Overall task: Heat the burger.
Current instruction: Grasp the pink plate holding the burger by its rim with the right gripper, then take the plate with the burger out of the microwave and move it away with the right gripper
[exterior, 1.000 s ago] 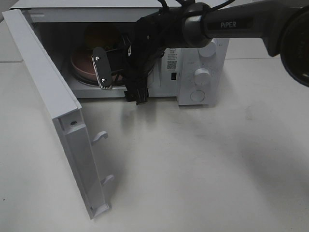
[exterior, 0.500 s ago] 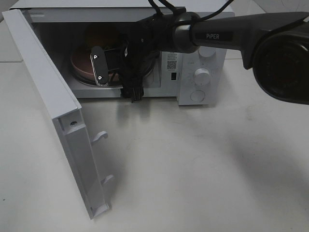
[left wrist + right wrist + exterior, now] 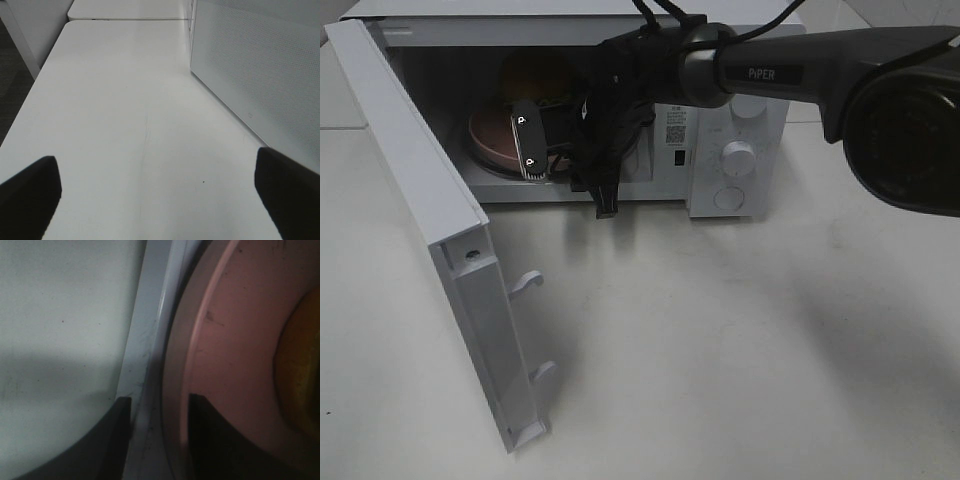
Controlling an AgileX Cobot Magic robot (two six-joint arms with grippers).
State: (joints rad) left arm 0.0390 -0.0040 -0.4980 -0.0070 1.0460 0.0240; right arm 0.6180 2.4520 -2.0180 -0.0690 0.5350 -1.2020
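I see the right gripper (image 3: 156,412) jaws narrowed astride the pink plate (image 3: 235,340) rim, grip unconfirmed; the burger (image 3: 300,365) sits beyond them in the microwave (image 3: 740,110). Left gripper (image 3: 157,192) jaws wide, empty.

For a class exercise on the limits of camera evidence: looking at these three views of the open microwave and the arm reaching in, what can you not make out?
- Burger: overhead view shows only its bun top; the right arm and dark cavity hide the layers.
- Right gripper: wrist view shows its fingers straddling the pink plate rim, but contact is unclear; too close and dim.
- Microwave labels: too small overhead.
- Left gripper: only its wide-apart fingertips show, cut off by the picture's edge.
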